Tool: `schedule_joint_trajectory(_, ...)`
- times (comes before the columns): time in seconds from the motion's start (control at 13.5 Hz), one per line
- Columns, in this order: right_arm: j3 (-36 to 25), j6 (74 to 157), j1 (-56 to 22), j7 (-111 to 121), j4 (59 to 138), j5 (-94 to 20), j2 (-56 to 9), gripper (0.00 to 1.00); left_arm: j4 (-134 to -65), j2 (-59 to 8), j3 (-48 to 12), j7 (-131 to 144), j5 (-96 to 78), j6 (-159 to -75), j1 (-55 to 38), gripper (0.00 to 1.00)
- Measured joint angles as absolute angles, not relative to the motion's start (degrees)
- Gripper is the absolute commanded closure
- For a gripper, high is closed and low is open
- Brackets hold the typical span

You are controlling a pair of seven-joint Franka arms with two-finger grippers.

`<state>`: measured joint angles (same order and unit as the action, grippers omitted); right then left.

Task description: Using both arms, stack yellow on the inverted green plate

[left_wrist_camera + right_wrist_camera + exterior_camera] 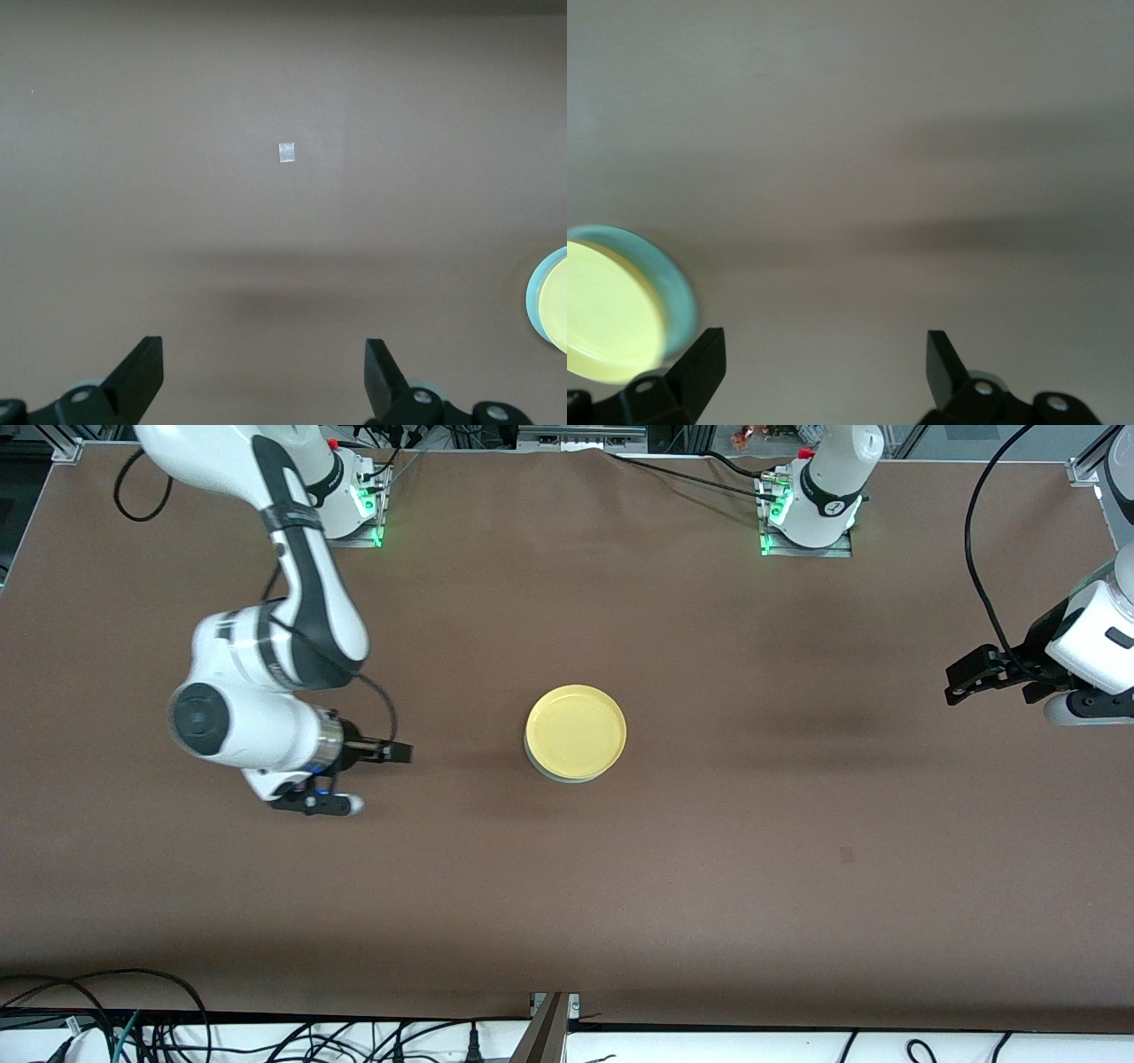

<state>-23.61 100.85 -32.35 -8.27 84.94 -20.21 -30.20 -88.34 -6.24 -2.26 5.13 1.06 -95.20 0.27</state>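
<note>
Right gripper [824,372] gapes empty (left gripper [264,376] too); yellow [576,731] tops green plate [669,270].

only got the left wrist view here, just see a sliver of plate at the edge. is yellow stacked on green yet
Observer: Yes. In the front view the yellow plate sits on the green plate, only a thin green rim showing beneath it, mid-table.
Operator: is either claw holding it
Observer: No. The right claw is open and clear of the stack, toward the right arm's end of the table.
Operator: and my left claw
Observer: The left claw is open with nothing between its fingers, over bare table at the left arm's end.
Operator: anything else on the table
Observer: Only a small pale square mark on the surface in your own view.
</note>
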Motion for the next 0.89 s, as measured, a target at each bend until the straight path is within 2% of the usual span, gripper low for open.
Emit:
schedule_joint_trajectory(0.3, -32.24, 87.98, -32.37, 3.08, 78.04, -16.47, -29.8, 0.0, -88.34, -6.4, -2.27, 5.13, 1.06, -94.8, 0.27, 0.0)
schedule_joint_trajectory(0.52, -35.57, 85.47, -32.3, 7.39, 75.93, -14.56, -28.93, 0.0, -88.34, -6.44, -2.26, 5.13, 1.06, -94.75, 0.29, 0.0)
schedule_joint_trajectory(0.67, -33.66, 84.86, -31.1, 7.57, 75.74, -10.19, -26.38, 0.0, -88.33, -6.44, -2.23, 5.11, 1.06, -94.74, 0.41, 0.0)
schedule_joint_trajectory(0.89, -22.6, 83.67, -21.87, 7.53, 77.6, -6.79, -19.67, 0.0, -88.3, -6.44, -2.29, 5.1, 1.06, -94.74, 0.4, 0.0)
